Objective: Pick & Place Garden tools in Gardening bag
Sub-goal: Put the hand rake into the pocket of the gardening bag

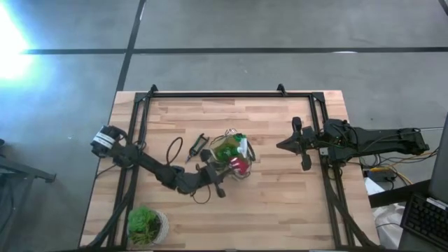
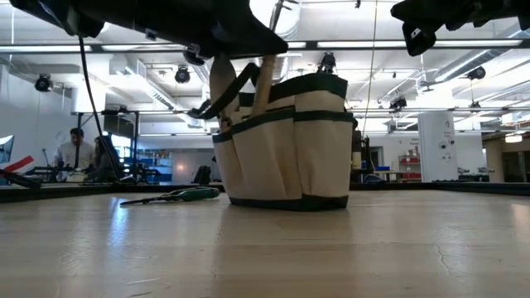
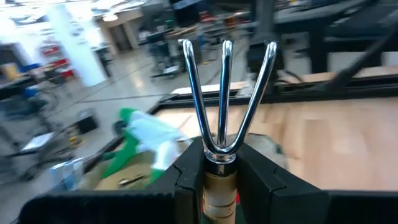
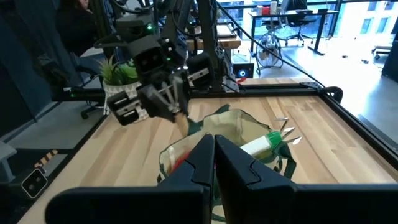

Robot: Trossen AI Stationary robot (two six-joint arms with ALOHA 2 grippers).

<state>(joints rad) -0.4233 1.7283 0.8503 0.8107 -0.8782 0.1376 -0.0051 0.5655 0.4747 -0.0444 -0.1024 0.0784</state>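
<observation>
Your left pincer [image 3: 219, 186] grips the fork [image 3: 224, 99] by its wooden handle, prongs up, just above the bag [image 1: 232, 155] at mid-counter [image 1: 280, 210]. The bag already holds the spray bottle [image 4: 264, 144] and a red tool [image 1: 238, 165]. Pruners [image 1: 198, 147] lie beside it. Your right pincer [image 4: 214, 155] waits clenched, empty, well apart.

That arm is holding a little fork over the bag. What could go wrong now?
The left gripper holds the fork prongs-up by its wooden handle; the handle might catch the bag rim and tip it. The spray bottle and other tools already crowd the bag, so the fork may jam.
</observation>
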